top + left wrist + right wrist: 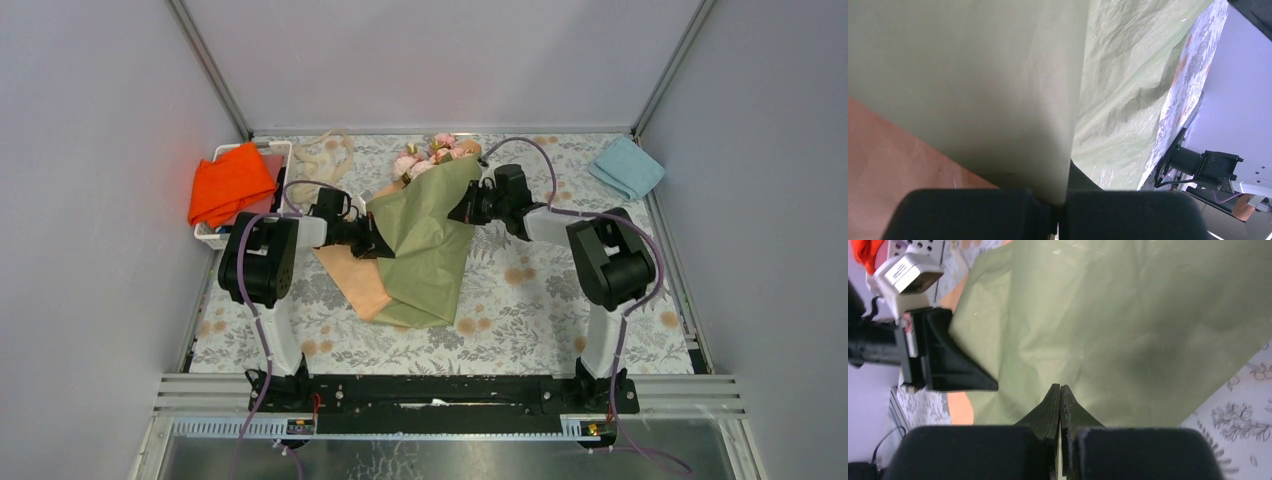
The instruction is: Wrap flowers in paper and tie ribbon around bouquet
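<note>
Olive paper (430, 240) | top view alone shows flowers (430, 158) | left gripper (1058, 207) pinches paper | right gripper (1060, 390) closed, hold unclear

Your paper (430, 240) is a large creased sheet with its olive-green face up, folded over itself into a long slanting band. Its peach-tan face shows as a flap along the near-left edge. Your flowers (432, 155) poke out at the paper's far end, pale pink round blooms clustered close, their stems hidden under the olive fold. Your ribbon (322, 155) lies in loose cream-beige loops just off the paper's far-left side, apart from the blooms.
</note>
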Controlling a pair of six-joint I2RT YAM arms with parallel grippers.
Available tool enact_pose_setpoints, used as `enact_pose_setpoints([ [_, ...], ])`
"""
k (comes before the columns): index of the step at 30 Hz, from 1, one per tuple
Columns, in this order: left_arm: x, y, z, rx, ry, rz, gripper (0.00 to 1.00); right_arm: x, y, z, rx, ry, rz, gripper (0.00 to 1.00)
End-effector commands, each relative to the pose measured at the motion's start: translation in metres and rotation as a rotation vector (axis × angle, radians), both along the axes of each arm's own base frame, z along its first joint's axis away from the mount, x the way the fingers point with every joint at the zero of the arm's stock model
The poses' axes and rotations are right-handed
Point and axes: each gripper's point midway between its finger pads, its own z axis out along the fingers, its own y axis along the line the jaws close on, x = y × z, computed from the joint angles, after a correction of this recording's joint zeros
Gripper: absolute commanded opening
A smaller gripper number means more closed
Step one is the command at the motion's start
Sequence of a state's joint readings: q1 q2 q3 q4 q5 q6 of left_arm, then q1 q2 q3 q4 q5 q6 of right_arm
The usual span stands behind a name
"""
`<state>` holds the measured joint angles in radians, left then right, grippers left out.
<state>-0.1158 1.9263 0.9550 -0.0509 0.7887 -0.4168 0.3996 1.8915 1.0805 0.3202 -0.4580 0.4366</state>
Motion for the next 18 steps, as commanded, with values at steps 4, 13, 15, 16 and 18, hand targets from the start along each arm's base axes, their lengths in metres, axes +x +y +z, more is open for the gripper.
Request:
enact_pose_setpoints([
  [4,-0.017,0.023,-0.036,0.126,0.09,0.055,0.0,0.013,-0.013,-0.051,0.035,0.147,-0.113,0.0],
  [13,-0.008,0.019,-0.015,0.089,0.017,0.067,0.0,0.013,-0.065,-0.014,-0.238,0.025,-0.173,0.0],
  [15,-0.01,0.019,-0.018,0.085,0.033,0.067,0.0,0.002,-0.053,0.014,-0.293,-0.06,-0.137,0.0],
  [16,-0.011,0.019,-0.019,0.085,0.041,0.068,0.0,-0.008,-0.045,0.025,-0.312,-0.096,-0.107,0.0],
  [18,-0.012,0.018,-0.022,0.083,0.054,0.067,0.0,-0.034,-0.02,0.042,-0.284,-0.125,-0.036,0.0],
])
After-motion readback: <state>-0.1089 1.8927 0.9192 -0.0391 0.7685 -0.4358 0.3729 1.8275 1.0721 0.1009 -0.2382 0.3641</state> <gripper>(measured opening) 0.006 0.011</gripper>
